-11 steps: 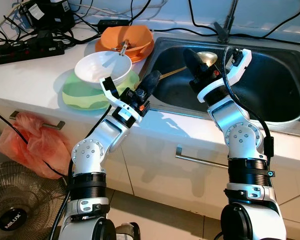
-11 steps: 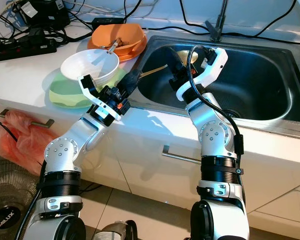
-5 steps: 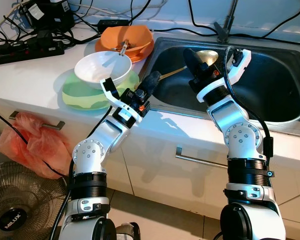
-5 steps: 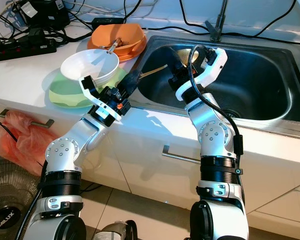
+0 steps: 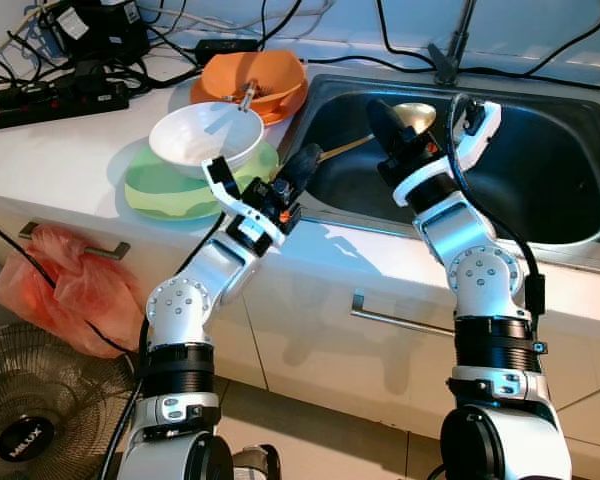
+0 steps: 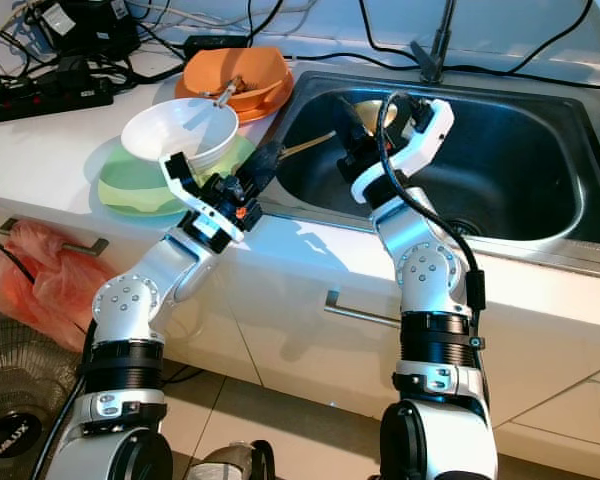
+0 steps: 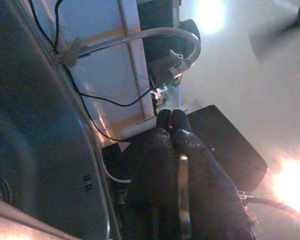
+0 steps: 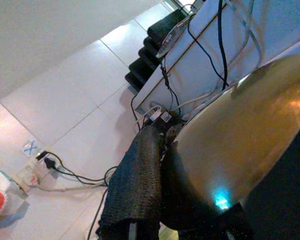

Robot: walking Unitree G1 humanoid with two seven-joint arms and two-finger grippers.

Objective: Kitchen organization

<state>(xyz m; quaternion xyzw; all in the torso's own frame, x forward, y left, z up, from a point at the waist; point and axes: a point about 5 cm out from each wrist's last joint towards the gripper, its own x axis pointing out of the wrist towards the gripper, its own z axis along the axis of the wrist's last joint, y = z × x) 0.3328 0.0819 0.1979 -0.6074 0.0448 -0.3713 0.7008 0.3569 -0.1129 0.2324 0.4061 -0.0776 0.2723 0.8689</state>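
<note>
Left end effector (image 5: 302,165) reaches over the front edge of the table (image 5: 70,150) toward the near left corner of the steel sink (image 5: 540,215), its two black fingers closed on the thin handle of a ladle, as the left wrist view confirms. To its left on the table sits a white bowl (image 5: 205,135) resting on a green plate (image 5: 160,190), and behind those an orange bowl (image 5: 265,75) holding a utensil. A tangle of black cables and a power strip (image 5: 55,100) lies at the far left of the table. Moving right, the ladle's thin handle runs through the air over the sink. Further right, the right end effector (image 5: 388,128) is held above the sink, its fingers pinching the head end of the shiny gold-coloured metal ladle (image 5: 415,113); the right wrist view shows one finger lying against the ladle head's curved side. The step in hand looks like holding this metal ladle with both grippers above the sink. The next move probably calls for keeping the pinch firm on the ladle and carrying it leftward to the dishes on the table, with the left arm moving along.
</note>
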